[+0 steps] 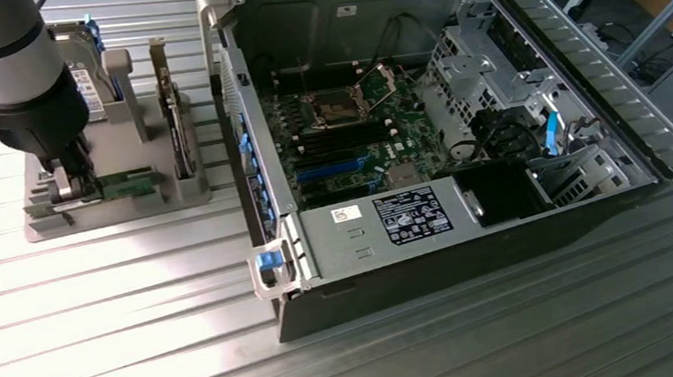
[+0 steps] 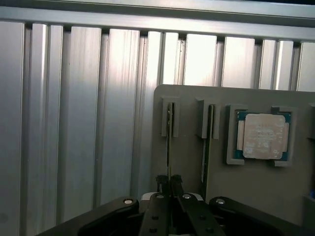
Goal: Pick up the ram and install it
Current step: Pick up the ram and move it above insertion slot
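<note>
Fingers (image 2: 161, 184): nearly closed, pads pressed on either face of a thin board seen edge-on. Judged a clamp on the ram (image 2: 169, 142), not a mere touch.

Gripper (image 2: 170, 189) is around the middle of the ram. The stick's long axis runs straight out from between the fingertips, away from the wrist. Its far end sits in a narrow slot of the grey holder (image 2: 246, 196), so it looks seated there and not yet lifted.

Exterior view: gripper (image 1: 68, 183) is low over the holder (image 1: 119, 212), and the green ram (image 1: 127, 181) extends from the fingers toward the exterior view's left and right.

Just beside the ram, in the next slot and parallel to it: a second card (image 2: 205, 152), edge-on, clear of the fingers. Beyond that, a square processor chip (image 2: 263, 135) lies flat in its own pocket.

Well apart from the fingers, across the slatted aluminium table (image 1: 139, 306): the open computer case (image 1: 353, 233), motherboard (image 1: 351, 146) exposed.
</note>
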`<state>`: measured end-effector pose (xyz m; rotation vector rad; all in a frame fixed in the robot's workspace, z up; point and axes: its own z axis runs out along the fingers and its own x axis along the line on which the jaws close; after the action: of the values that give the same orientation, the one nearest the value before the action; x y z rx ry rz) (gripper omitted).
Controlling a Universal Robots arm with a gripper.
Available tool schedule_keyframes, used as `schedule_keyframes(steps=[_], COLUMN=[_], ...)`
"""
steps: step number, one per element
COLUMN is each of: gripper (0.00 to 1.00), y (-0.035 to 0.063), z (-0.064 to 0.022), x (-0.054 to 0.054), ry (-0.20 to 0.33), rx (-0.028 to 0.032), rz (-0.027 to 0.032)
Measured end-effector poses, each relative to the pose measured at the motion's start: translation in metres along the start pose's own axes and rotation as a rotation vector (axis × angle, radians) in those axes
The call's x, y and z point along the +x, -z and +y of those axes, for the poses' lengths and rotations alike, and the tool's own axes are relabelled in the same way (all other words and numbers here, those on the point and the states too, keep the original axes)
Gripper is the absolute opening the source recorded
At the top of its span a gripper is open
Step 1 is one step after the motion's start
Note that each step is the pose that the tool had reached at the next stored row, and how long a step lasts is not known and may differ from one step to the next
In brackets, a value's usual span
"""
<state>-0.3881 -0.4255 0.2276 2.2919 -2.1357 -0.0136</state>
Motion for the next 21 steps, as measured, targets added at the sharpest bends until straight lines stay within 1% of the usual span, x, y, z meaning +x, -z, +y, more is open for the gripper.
schedule_keyframes(steps=[8,10,14,19,21], gripper=[0.13,0.13,0.13,0.13,0.13], y=[0.0157,0.0212,0.0282,0.044,0.047], z=[0.0002,0.0003,0.0004,0.0005,0.0006], x=[0.0,0.0,0.0,0.0,0.0], ry=[0.0,0.0,0.0,0.0,0.0], rx=[0.0002,0.0001,0.0003,0.0002,0.0002], rz=[0.0,0.0,0.0,0.0,0.0])
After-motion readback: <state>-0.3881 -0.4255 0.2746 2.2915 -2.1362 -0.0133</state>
